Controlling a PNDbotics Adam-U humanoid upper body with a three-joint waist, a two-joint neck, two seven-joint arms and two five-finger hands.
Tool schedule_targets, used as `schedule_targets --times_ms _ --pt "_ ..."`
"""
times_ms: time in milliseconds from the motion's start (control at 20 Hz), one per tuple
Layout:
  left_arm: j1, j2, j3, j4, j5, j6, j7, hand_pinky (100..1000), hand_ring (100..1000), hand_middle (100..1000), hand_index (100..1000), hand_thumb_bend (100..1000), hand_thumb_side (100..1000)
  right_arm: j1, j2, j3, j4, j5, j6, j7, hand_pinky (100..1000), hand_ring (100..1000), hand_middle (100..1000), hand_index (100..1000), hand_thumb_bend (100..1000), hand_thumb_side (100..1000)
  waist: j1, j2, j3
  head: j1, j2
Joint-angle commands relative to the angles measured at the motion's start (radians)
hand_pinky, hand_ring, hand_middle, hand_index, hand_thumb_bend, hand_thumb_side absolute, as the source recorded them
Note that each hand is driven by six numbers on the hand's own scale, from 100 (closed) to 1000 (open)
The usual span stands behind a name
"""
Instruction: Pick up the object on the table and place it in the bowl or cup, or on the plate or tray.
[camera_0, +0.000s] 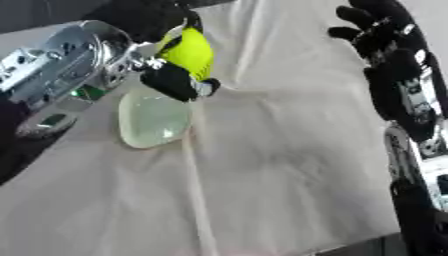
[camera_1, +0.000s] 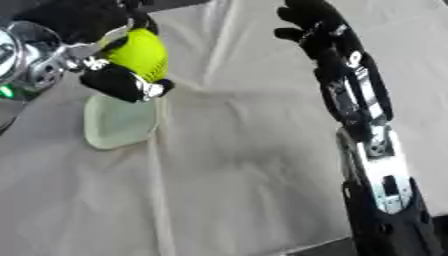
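A bright yellow-green ball-like object (camera_0: 192, 52) is held above the table by my left hand (camera_0: 171, 80), whose black fingers and thumb are curled round it. Just below and slightly left of it lies a pale translucent green bowl (camera_0: 153, 120) on the cloth. My right hand (camera_1: 311, 27) hangs over the far right of the table with its fingers relaxed and nothing in it, well apart from the bowl.
A cream cloth (camera_0: 280, 165) with a long crease covers the table. My silver left forearm (camera_0: 52, 65) fills the upper left; my right forearm (camera_1: 372, 150) runs down the right side. The table's front edge shows at the lower right.
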Motion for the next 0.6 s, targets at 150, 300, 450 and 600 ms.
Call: schedule_targets --times_ms 150,300,450,600 --pt "-0.004 0.033 -0.003 0.003 0.01 0.198 -0.192 363 618 1000 770 358 620 -0.006 -0.007 -0.002 -0.005 0.003 -0.008 0.001 852 920 921 982 100 807 -0.01 -0.024 0.005 0.015 0.007" --pt "0.003 0.035 -0.007 0.016 0.01 0.198 -0.192 364 621 1000 771 356 620 -0.006 -0.007 -0.002 -0.004 0.002 -0.009 0.001 852 920 921 982 100 806 -0.013 -0.023 0.007 0.018 0.007" --pt "0.008 0.037 -0.011 0.025 0.01 0.198 -0.192 366 623 1000 771 353 621 -0.005 -0.007 -0.003 -0.003 0.002 -0.01 0.002 852 920 921 982 100 806 -0.017 -0.023 0.009 0.022 0.008" --pt "0.014 0.038 -0.017 0.034 0.012 0.196 -0.192 369 626 1000 772 350 622 -0.005 -0.006 -0.003 -0.002 0.002 -0.011 0.003 852 920 921 982 100 806 -0.019 -0.023 0.012 0.027 0.01"
